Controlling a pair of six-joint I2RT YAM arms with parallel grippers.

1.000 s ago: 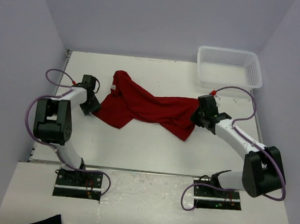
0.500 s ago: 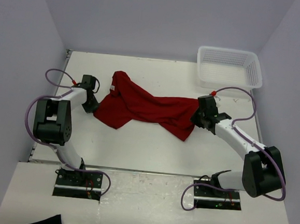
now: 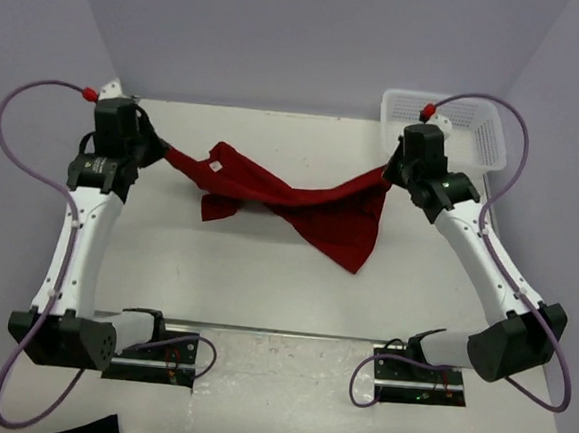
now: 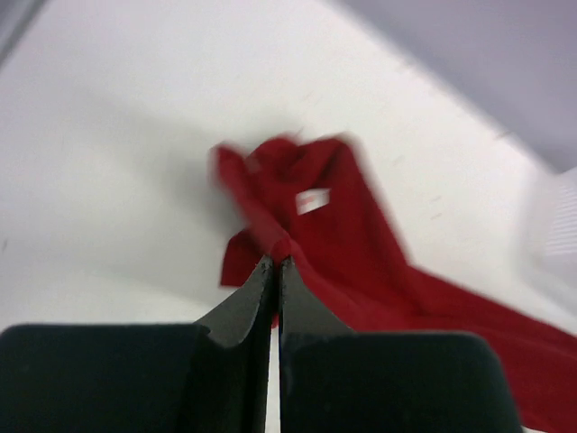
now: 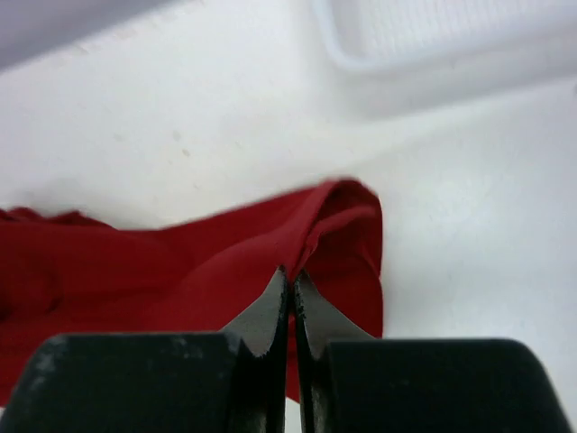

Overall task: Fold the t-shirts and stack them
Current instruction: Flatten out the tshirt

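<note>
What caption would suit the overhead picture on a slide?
The left gripper and right gripper each pinch an end of the dark red t-shirt, stretched over the white table.

Your view: a white table boxed in by pale lilac walls
You look down on a white table closed in by a far wall, a left wall and a right wall, all plain and pale lilac. Nearer to you an off-white ledge runs across the full width, set off from the table by a thin dark seam. The light is soft and even, leaving only faint shadows on the tabletop
</note>
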